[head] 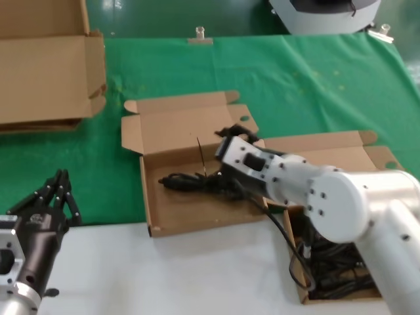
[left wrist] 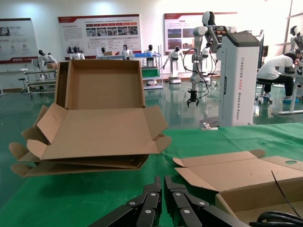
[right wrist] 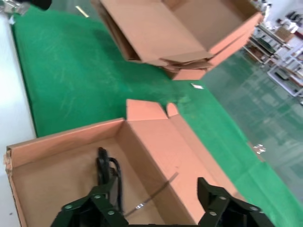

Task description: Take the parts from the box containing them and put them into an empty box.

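A coiled black power cord is seen lying in the left-hand mailer box, its long axis running left to right, directly beneath the right end effector, which is spread open above it. More cords remain in the right-hand box. The left end effector, clenched, is parked over the worktop. Only the right wrist view shows the opened fingers.

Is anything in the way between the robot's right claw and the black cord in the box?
Nothing visible. The right gripper hangs open above the left box, directly over the black cord. The left gripper waits off to the side.
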